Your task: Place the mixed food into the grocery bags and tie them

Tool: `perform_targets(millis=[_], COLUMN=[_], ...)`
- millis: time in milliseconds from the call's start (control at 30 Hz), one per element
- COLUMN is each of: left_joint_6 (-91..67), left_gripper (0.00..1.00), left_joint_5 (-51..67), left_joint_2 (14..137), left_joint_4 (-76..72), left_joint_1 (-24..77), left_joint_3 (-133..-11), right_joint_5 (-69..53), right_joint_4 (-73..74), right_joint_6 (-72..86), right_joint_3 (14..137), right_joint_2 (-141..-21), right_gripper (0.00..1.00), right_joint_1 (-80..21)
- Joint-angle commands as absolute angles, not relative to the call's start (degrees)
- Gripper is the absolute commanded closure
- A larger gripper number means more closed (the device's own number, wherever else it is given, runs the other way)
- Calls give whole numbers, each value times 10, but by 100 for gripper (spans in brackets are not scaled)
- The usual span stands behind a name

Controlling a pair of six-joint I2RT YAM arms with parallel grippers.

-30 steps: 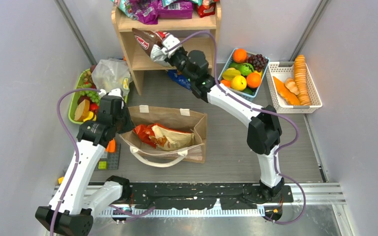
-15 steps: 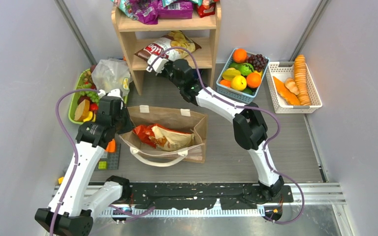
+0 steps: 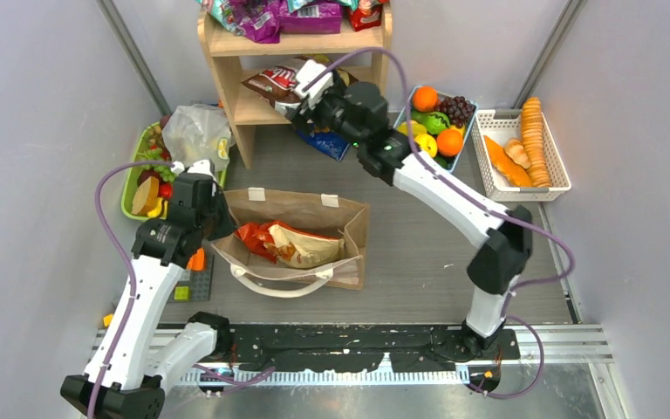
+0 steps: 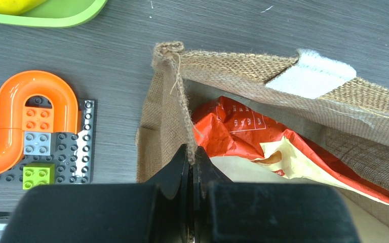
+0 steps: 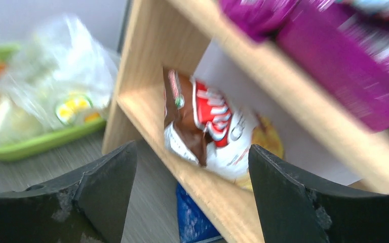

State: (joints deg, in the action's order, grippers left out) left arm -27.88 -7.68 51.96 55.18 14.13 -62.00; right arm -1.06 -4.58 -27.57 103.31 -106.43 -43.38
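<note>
Grey table [image 3: 419, 262]: wooden shelf unit [image 3: 227, 87] at far edge, brown-white packet [image 3: 270, 85] on its lower board, purple packets [image 3: 310, 17] on top; green tray [image 3: 129, 196] at left edge; blue basket [image 3: 447, 164] and white basket [image 3: 558, 170] toward far right corner; burlap tote [image 3: 301, 208] centre-left; studded baseplate [image 3: 194, 284] just beside it.

Left gripper [image 4: 193, 157] pinched closed; right gripper [image 5: 192, 152] spread wide

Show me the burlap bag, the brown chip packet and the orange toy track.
burlap bag [image 3: 292, 205], top view, its back wall.
brown chip packet [image 5: 207, 116], right wrist view, its red logo.
orange toy track [image 4: 35, 82], left wrist view, top of its curve.
</note>
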Motion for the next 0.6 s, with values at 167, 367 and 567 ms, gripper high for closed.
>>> perform_targets(millis=[167, 367, 567], left_joint_6=[-279, -281, -284], left_gripper=[100, 100, 100], left_joint_5=[-63, -46, -41], left_joint_2=[501, 496, 494], left_joint_4=[560, 554, 550], left_joint_1=[140, 140, 141], left_joint_3=[-623, -615, -611], right_joint_5=[-36, -11, -53], right_joint_4=[43, 122, 14], right_joint_6=[-199, -147, 14], right_joint_3=[1205, 1414, 1447], right_joint_2=[-984, -1096, -1143], right_gripper=[11, 12, 10], right_joint_1=[-426, -383, -336])
